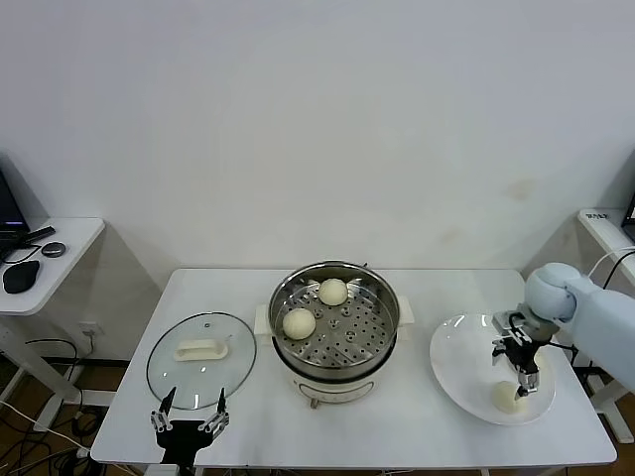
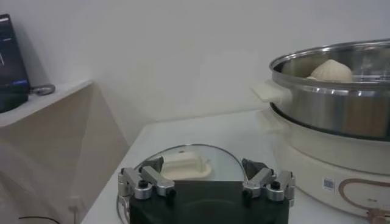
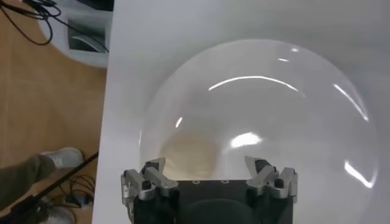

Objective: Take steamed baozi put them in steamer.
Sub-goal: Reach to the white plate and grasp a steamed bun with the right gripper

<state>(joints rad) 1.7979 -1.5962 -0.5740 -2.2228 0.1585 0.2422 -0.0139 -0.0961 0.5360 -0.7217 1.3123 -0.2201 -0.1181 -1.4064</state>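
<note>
Here the right claw [image 1: 523, 375], fingers spread, hangs over the plate's [image 1: 458, 349] last baozi [image 1: 508, 397] to pinch it; the left claw [image 1: 189, 419] idles, apart, beside the glass lid [image 1: 201, 359].

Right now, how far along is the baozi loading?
Done: two baozi sit in the steamer. In hand: the right tool, open, hangs over one baozi on the white plate, nothing gripped. Left: move that one. Left tool idles open by the glass lid.

Two baozi [image 1: 316, 307] are sitting in the steamer [image 1: 382, 332], centred on the surface [image 1: 397, 426]; lid [image 1: 201, 359] lying left, plate [image 1: 456, 367] right.
</note>
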